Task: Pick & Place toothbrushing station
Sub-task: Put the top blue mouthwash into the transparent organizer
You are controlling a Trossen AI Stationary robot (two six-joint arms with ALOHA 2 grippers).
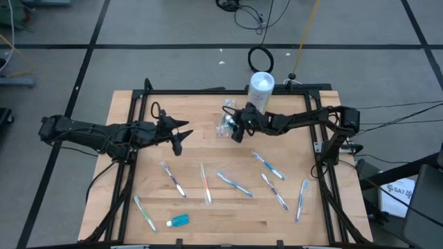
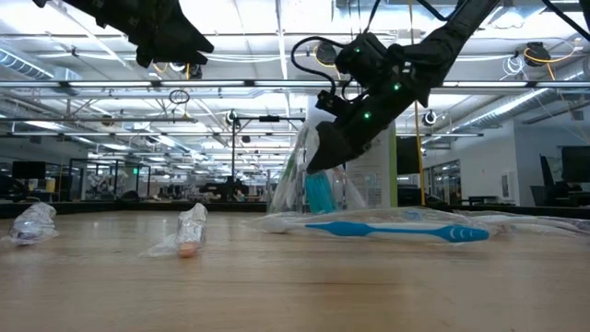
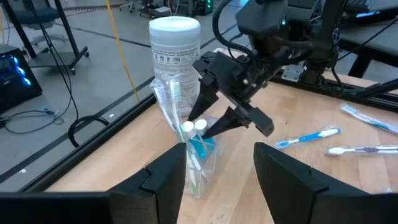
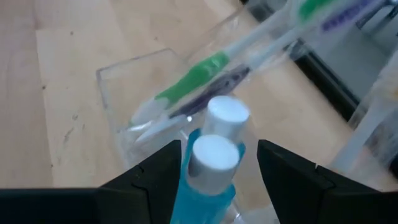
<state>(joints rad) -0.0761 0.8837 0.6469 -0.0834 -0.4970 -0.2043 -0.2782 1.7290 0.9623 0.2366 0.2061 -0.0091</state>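
A: I'm on the clear container [image 3: 198, 163], upper middle of the high view, right beside the white canister [image 1: 261, 86]. Inside it I count two toothpaste tubes [image 4: 210, 168], white caps up, blue bodies, side by side and touching.

B: Brushes in there too?

A: Two wrapped toothbrushes [image 3: 169, 99], leaning out tilted, one with a green grip, one purplish.

B: And loose on the table [image 1: 208, 145]?

A: Seven wrapped toothbrushes spread across the lower half of the high view; the one nearest the low camera is the blue brush [image 2: 396, 231]. One more toothpaste tube [image 1: 178, 220] lies flat at the lower left, near the front edge. That makes three tubes in all.

B: Right arm?

A: It stretches in from the right edge of the high view, wrist bent down, right gripper [image 3: 214, 121] directly over the container. Fingers apart, one on either side of the two caps, clamped on nothing.

B: Left?

A: The left arm comes in from the left edge, left gripper [image 1: 178, 138] above the boards at centre left, well apart from the container and pointed toward it. Its fingers are spread too, holding nothing.
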